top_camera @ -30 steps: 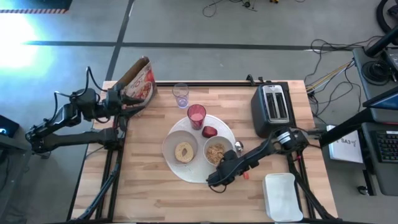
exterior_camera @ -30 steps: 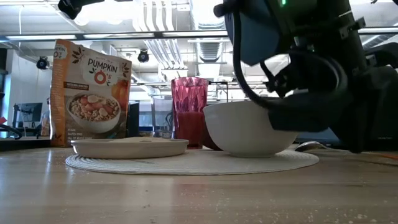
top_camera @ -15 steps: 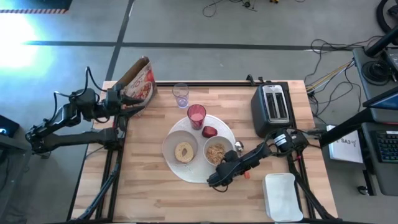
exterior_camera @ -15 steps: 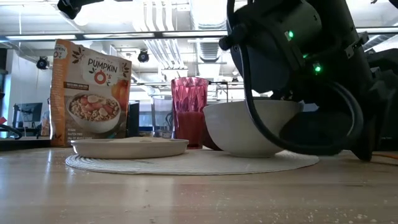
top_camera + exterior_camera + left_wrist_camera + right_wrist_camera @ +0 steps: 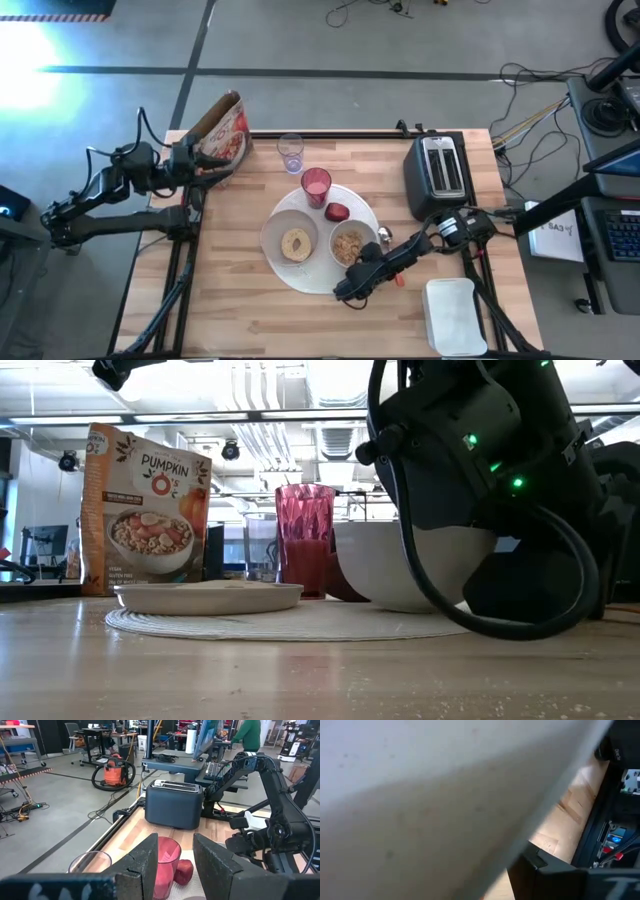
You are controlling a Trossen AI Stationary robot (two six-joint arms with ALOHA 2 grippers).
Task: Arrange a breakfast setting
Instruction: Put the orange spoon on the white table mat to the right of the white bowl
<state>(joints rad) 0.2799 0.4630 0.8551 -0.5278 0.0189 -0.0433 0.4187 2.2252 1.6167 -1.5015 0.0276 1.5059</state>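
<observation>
1. Reaching low over the wooden surface (image 5: 240,290), the right gripper (image 5: 348,290) sits at the near edge of the large white plate (image 5: 300,275), just beside the bowl of cereal (image 5: 347,245).
2. Whether its fingers are apart or together cannot be told; the right wrist view is filled by a blurred white expanse.
3. An orange-handled spoon (image 5: 385,240) lies at the plate's right side, its bowl end showing next to the cereal bowl and its handle running under the right arm.
4. On the plate, a second bowl (image 5: 288,240) holds a bagel (image 5: 295,243), to the left of the cereal bowl.
5. A red apple (image 5: 336,212) rests on the far part of the plate, and a pink tumbler (image 5: 316,186) stands upright just behind it.
6. A clear glass (image 5: 290,152) stands farther back.
7. The left gripper (image 5: 215,165) stays at the far left corner beside a cereal box (image 5: 225,130); its fingers (image 5: 145,865) stand slightly apart, holding nothing.
8. A black toaster (image 5: 438,172) sits at the far right and a white tray (image 5: 455,315) at the near right.
</observation>
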